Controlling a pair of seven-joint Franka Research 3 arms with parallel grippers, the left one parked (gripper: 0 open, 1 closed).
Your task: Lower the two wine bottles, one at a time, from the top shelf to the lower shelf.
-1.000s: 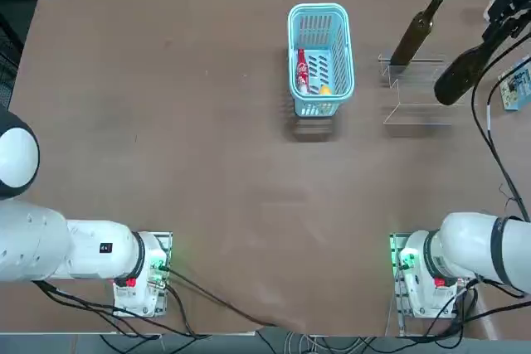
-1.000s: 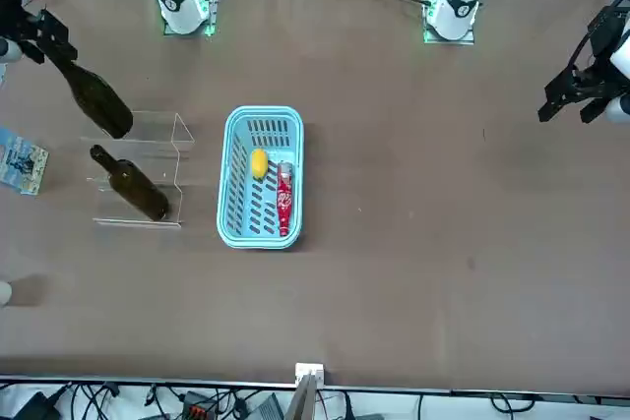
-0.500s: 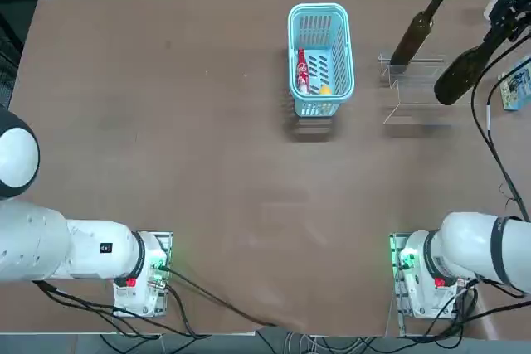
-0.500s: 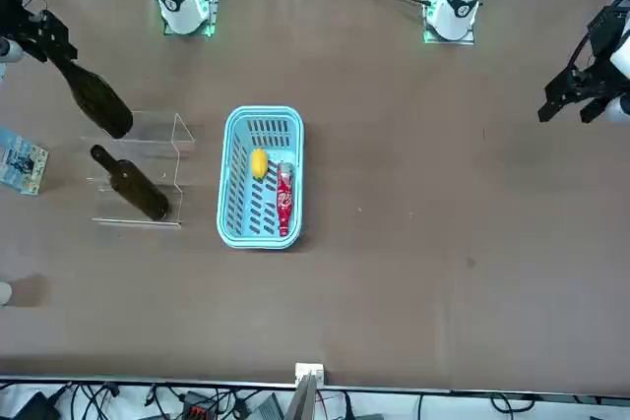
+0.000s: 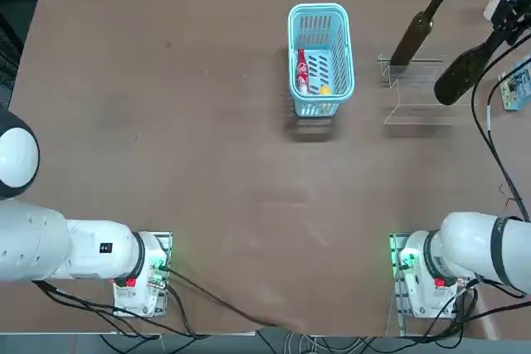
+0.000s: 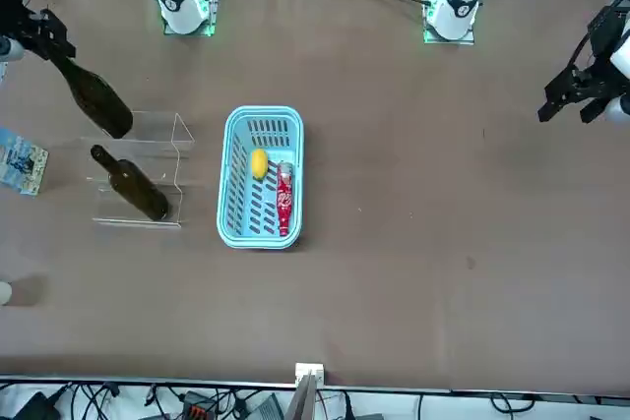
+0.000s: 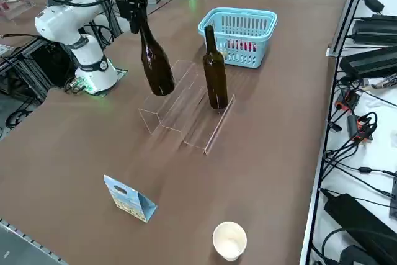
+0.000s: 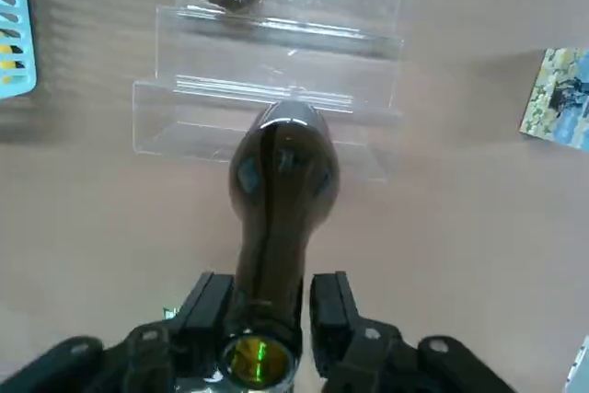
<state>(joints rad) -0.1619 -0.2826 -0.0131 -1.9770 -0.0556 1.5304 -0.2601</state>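
We have one camera overhead, looking down on the table the robot's way, and another across it, facing the robot; both take in the blue basket point(image 5: 320, 60) and the clear stand point(image 5: 415, 93). Our raised camera at the robot's right looks diagonally down (basket and stand are in there too). Closest of all, our right wrist camera looks past its own fingers point(image 8: 346, 315) at the stand, catching just an edge of the basket.
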